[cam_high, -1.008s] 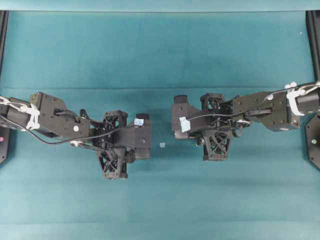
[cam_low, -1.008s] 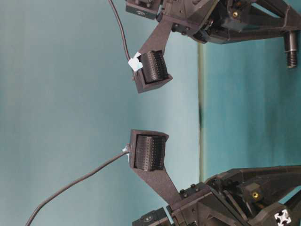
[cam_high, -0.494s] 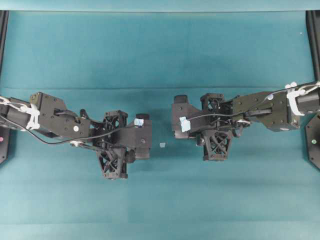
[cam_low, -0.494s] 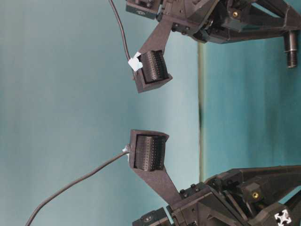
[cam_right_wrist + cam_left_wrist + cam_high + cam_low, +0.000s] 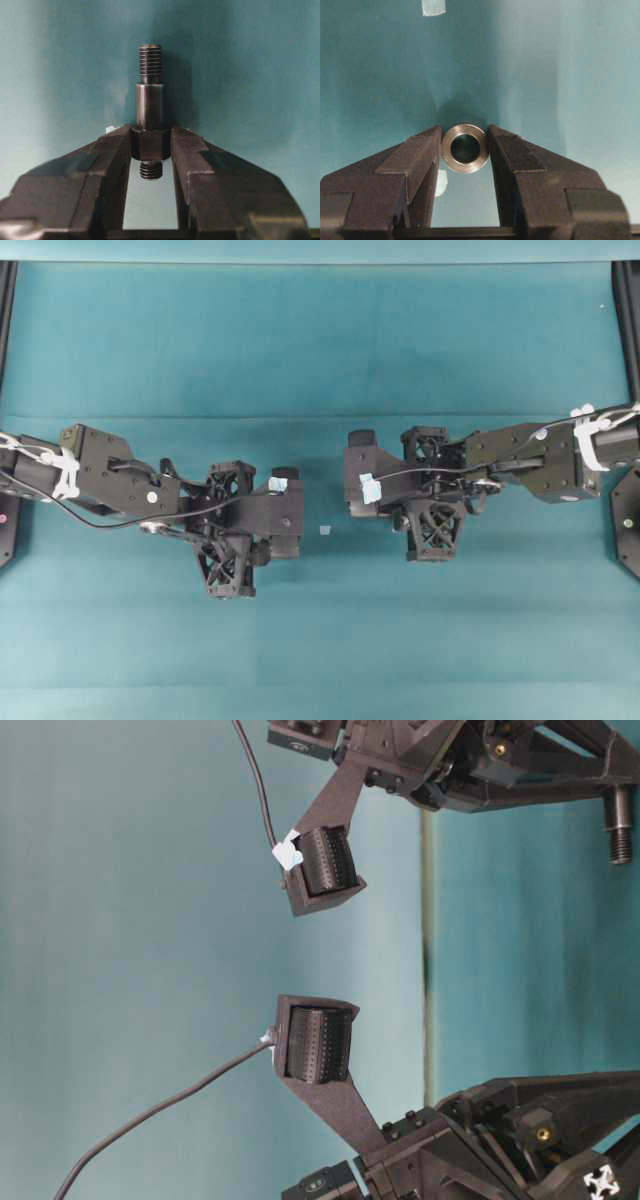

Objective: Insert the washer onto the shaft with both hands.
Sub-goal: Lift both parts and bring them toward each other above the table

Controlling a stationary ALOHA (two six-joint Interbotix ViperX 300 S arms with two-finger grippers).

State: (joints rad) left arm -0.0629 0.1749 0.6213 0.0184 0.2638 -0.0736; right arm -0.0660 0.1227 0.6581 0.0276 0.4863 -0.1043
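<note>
Left wrist view shows you the left gripper (image 5: 465, 150) partly closed, its two fingers (image 5: 415, 160) pressing either side of the washer (image 5: 465, 148), whose dark hole faces the camera. You can see a pale tape scrap (image 5: 433, 7) on the teal table (image 5: 570, 60) beyond it. Your right gripper (image 5: 150, 145) is clamped narrowly on the wide lower section of the shaft (image 5: 150, 112), which lies level between the fingertips with its threaded end pointing away. From overhead, your two arms face each other, well apart, with a small tape scrap (image 5: 325, 530) between them.
</note>
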